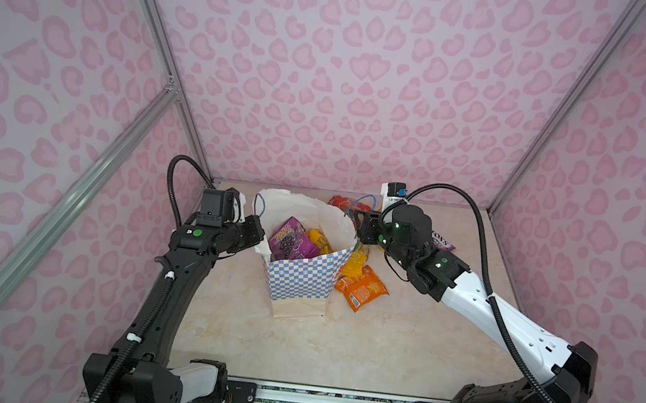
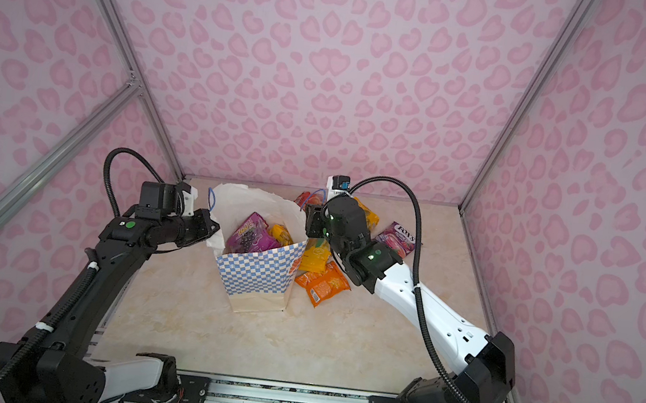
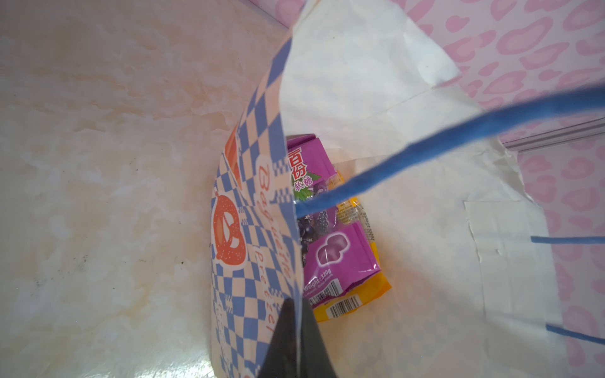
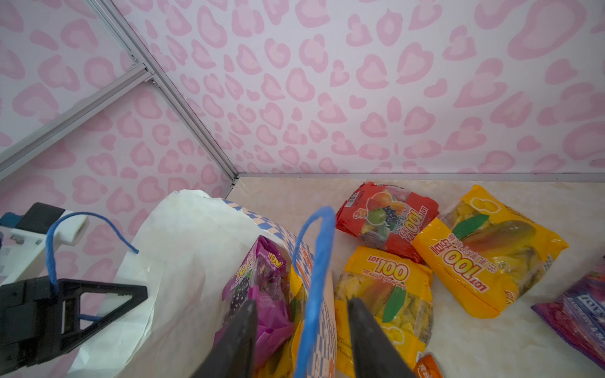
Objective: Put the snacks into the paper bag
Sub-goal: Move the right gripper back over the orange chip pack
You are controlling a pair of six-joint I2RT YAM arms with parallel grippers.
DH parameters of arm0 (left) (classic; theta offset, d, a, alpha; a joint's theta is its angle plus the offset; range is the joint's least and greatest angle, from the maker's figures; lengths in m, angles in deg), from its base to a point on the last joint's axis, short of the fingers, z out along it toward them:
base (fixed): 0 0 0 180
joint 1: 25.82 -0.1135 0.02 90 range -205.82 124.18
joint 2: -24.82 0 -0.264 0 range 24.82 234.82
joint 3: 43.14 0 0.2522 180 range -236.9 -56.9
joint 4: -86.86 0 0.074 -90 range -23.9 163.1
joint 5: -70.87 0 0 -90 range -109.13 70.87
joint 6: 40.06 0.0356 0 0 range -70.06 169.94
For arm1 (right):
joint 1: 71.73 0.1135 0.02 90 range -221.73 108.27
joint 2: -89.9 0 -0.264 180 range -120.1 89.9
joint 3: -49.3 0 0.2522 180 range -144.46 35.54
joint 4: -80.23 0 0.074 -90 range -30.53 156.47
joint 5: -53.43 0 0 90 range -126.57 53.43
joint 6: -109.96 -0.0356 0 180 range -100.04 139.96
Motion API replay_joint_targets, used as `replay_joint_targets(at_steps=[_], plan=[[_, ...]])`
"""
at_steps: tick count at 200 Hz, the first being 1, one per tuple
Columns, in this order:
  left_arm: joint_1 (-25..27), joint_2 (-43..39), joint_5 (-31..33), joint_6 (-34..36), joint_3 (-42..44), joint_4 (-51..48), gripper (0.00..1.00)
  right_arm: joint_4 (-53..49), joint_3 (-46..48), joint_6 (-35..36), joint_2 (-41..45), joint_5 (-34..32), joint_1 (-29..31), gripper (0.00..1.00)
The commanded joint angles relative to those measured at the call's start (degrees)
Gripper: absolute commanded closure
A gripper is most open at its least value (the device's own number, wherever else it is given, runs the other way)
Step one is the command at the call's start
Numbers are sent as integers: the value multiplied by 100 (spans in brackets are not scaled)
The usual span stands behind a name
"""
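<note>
Left wrist view: the bag (image 3: 252,235) is white paper inside and blue-and-white checked outside, with an orange pretzel print and blue cord handles (image 3: 458,131). The left end effector (image 3: 298,306) is pinched together on its rim.

In both top views the bag (image 1: 305,282) (image 2: 258,274) stands on its base a little left of the middle of the desk (image 1: 379,343), long axis upright, mouth gaping upward. Inside it a purple snack (image 1: 291,242) stands on end, with a yellow one (image 1: 319,239) beside it. The other snacks lie flat on the desk just right of the bag: orange (image 1: 366,293), two yellow (image 4: 383,294) (image 4: 487,252), red (image 4: 386,219) and the purple FOX'S (image 2: 398,239).

In the right wrist view the right end effector (image 4: 301,306) is apart and straddles the bag's rim, with one handle between its fingers (image 4: 242,327). I cannot tell whether they touch it.
</note>
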Motion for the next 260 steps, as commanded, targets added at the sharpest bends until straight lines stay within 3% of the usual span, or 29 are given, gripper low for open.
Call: replay_joint_targets(at_steps=[1,27,50,63,79,103,135,194,227,260], plan=[[2,-188,12,206,162,92,97,-196,-48,100,70,-26,21,30],[2,-402,-215,257,381,412,97,-672,219,240,579,-271,21,12],[-2,-569,-494,267,441,567,97,-1145,734,181,1341,-540,31,10],[-4,-696,-547,256,490,664,97,-1393,1120,94,1783,-819,1,4],[-30,-808,-636,223,518,790,97,-1632,1640,-79,2176,-830,-295,3],[-118,-968,-733,141,641,969,97,-1637,2395,-505,2512,40,-1050,3],[-246,-841,-375,153,606,698,96,-1455,2888,-532,2995,-188,-1101,3],[-349,-862,-445,98,661,750,93,-507,3665,-1132,2077,1046,-1583,2],[-343,-830,-377,42,619,690,79,-144,3752,-1196,1755,1171,-1584,2],[-297,-728,305,-72,190,56,68,-188,3681,-1106,1554,1217,-1578,2]])
